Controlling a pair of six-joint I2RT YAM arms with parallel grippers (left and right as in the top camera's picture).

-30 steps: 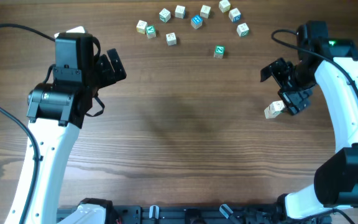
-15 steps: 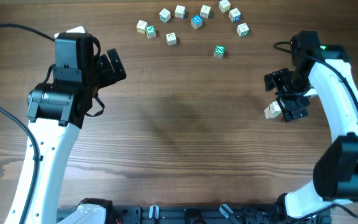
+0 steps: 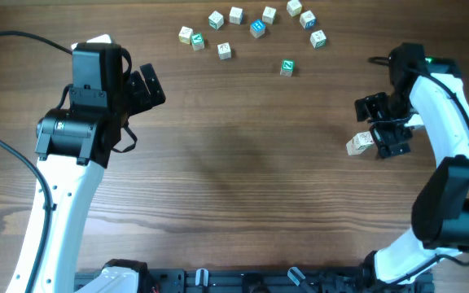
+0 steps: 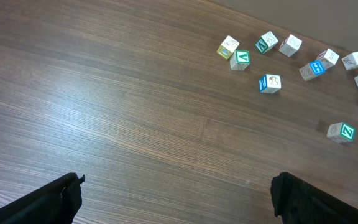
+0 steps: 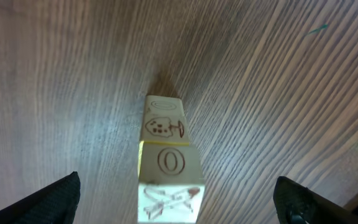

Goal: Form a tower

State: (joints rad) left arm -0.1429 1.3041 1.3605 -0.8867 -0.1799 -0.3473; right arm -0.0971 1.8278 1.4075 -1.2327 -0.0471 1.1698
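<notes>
The tower (image 3: 359, 144) is a short stack of pale wooden letter cubes standing at the right of the table. From above, the tower (image 5: 169, 167) shows a face with an "O" and a top face with red print. My right gripper (image 5: 179, 208) is open, its fingertips (image 5: 58, 198) wide on either side of the stack and touching nothing. In the overhead view the right gripper (image 3: 383, 128) sits just right of the stack. My left gripper (image 3: 146, 88) hangs open and empty over the left of the table, far from the cubes.
Several loose cubes (image 3: 256, 28) with teal, blue and pale faces lie scattered along the far edge, one teal-faced cube (image 3: 287, 67) nearer the middle. The left wrist view shows the same loose cubes (image 4: 269, 83) at its top right. Cables trail behind both arms.
My right arm has drifted right and a little toward the front, coming down and turning closer to the stack. The stack has stayed standing in place. The left arm has not moved.
</notes>
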